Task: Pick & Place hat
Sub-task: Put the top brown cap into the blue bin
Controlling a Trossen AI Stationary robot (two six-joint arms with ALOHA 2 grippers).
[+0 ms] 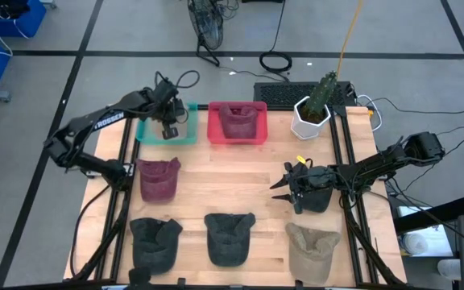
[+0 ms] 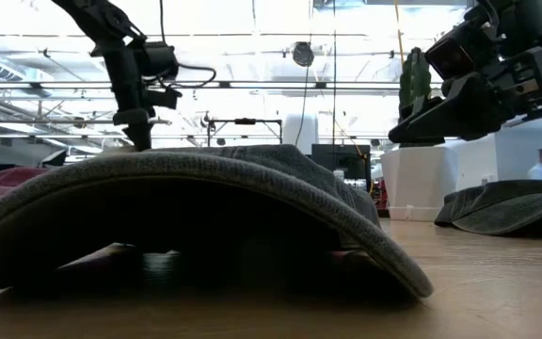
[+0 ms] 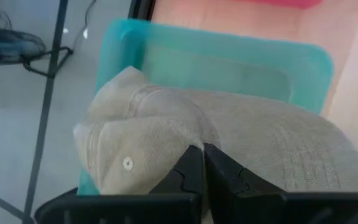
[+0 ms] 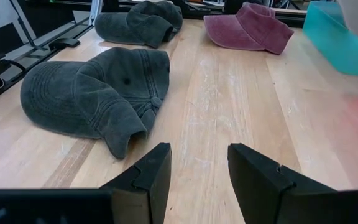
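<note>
A beige hat [image 3: 241, 143] sits over the teal bin [image 3: 229, 62] at the table's far left, and my left gripper [image 3: 202, 167] is shut on it from above, as the high view also shows [image 1: 170, 121]. A maroon hat [image 1: 237, 121] lies in the red bin [image 1: 258, 137]. My right gripper [image 1: 283, 187] hovers open over bare wood at the table's right, its fingers pointing toward the left edge. In the right wrist view it [image 4: 199, 171] touches nothing. A dark hat [image 1: 319, 200] lies under that arm's wrist. My left gripper pinches the beige hat's crown cloth [image 3: 166, 155] between its two shut fingers, coming from above. The hat spreads out below the fingers over the teal bin. I cannot tell whether it rests on the bin's floor.
Loose hats lie on the wood: maroon [image 1: 158, 179], dark [image 1: 153, 242], dark grey [image 1: 229, 238] and beige [image 1: 312, 251]. The dark grey one [image 4: 98, 93] is ahead of my right gripper. A potted plant [image 1: 314, 113] stands at the far right. A dark hat [image 2: 186, 207] fills the low view.
</note>
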